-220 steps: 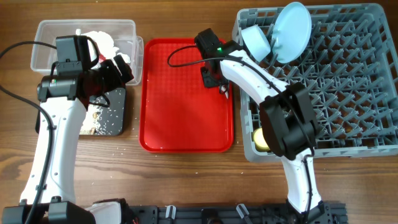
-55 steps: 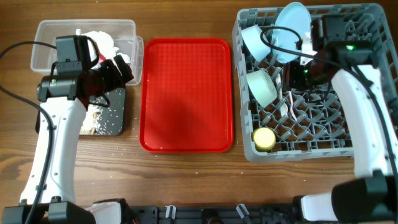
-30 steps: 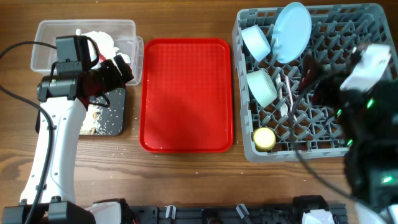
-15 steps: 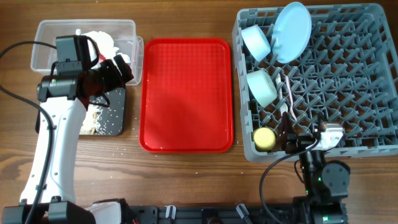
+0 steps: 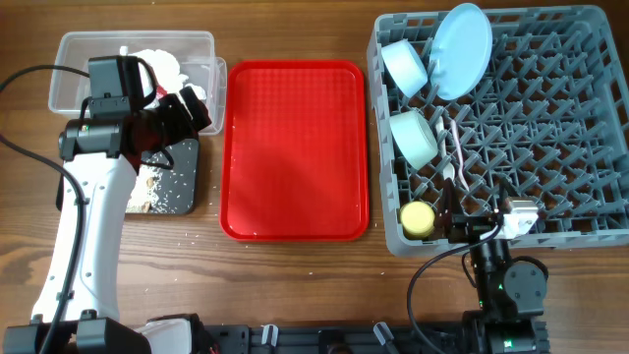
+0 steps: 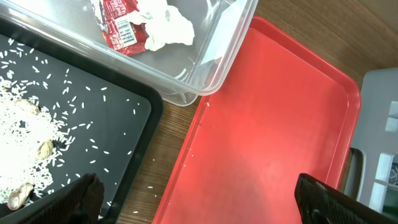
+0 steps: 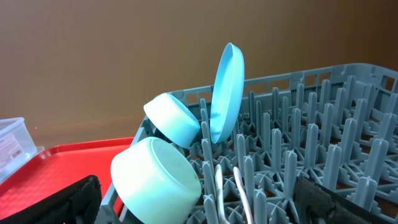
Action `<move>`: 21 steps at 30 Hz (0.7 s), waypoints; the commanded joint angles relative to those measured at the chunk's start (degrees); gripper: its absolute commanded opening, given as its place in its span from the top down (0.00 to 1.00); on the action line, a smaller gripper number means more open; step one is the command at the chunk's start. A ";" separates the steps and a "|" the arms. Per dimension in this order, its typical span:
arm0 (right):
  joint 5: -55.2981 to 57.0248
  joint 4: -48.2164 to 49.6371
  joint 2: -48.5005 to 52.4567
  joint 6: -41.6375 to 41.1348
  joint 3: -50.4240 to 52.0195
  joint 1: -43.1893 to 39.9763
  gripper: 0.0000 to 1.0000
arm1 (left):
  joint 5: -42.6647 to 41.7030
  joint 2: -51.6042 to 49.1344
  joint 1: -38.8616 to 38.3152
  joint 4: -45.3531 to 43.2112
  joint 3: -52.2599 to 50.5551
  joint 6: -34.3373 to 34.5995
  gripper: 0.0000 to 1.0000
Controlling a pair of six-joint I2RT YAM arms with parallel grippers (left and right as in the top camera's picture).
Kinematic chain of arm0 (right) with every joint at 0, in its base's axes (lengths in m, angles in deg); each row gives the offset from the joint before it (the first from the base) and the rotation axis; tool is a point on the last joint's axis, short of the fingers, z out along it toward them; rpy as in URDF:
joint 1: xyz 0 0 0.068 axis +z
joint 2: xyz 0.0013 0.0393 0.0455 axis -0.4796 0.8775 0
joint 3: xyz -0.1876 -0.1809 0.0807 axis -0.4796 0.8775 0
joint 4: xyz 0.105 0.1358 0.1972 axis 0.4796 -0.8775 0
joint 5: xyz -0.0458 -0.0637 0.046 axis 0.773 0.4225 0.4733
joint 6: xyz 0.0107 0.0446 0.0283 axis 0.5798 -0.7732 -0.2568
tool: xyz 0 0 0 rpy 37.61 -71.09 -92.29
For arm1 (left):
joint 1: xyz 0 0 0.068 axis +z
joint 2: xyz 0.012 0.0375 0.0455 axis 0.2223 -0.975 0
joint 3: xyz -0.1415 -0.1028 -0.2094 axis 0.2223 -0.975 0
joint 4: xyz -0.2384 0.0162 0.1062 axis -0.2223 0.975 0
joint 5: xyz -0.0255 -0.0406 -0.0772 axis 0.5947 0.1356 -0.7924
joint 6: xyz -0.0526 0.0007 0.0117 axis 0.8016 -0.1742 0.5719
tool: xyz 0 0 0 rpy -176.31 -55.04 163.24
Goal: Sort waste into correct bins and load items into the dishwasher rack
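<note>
The rack [image 5: 570,128], upper right, holds bowls [image 5: 413,138], a cup [image 5: 417,218] and a plate [image 5: 462,37] standing on edge. The tub [image 6: 211,56] holds napkins [image 6: 165,25] and a wrapper [image 6: 118,25]. The left gripper [image 6: 205,196] and right gripper [image 7: 205,199] are spread wide, holding nothing.

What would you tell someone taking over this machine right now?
Left gripper: open, empty, above the black tray's edge beside the red tray.
Right gripper: open, empty, at the rack's near side.
In the rack: plate, far bowl, near bowl, yellow cup, white cutlery.
Clear tub: napkins, red wrapper.
Black tray: rice and scraps.
Done: sorting and loading; the red tray is bare.
Left: seemingly only stray rice grains on the table.
</note>
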 commanded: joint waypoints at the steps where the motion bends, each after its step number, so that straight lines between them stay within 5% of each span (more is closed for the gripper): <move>1: -0.48 0.48 -0.35 -0.26 0.52 0.24 0.00 | -0.28 -0.11 0.31 -0.13 0.72 -0.44 0.00; 13: -0.48 0.48 -0.35 -0.26 0.52 0.24 0.00 | 2.08 1.81 -0.35 0.07 0.63 -0.46 0.00; 21: -0.48 0.48 -0.35 -0.26 0.52 0.24 0.00 | 2.93 18.25 -0.85 2.47 -3.61 -0.46 0.00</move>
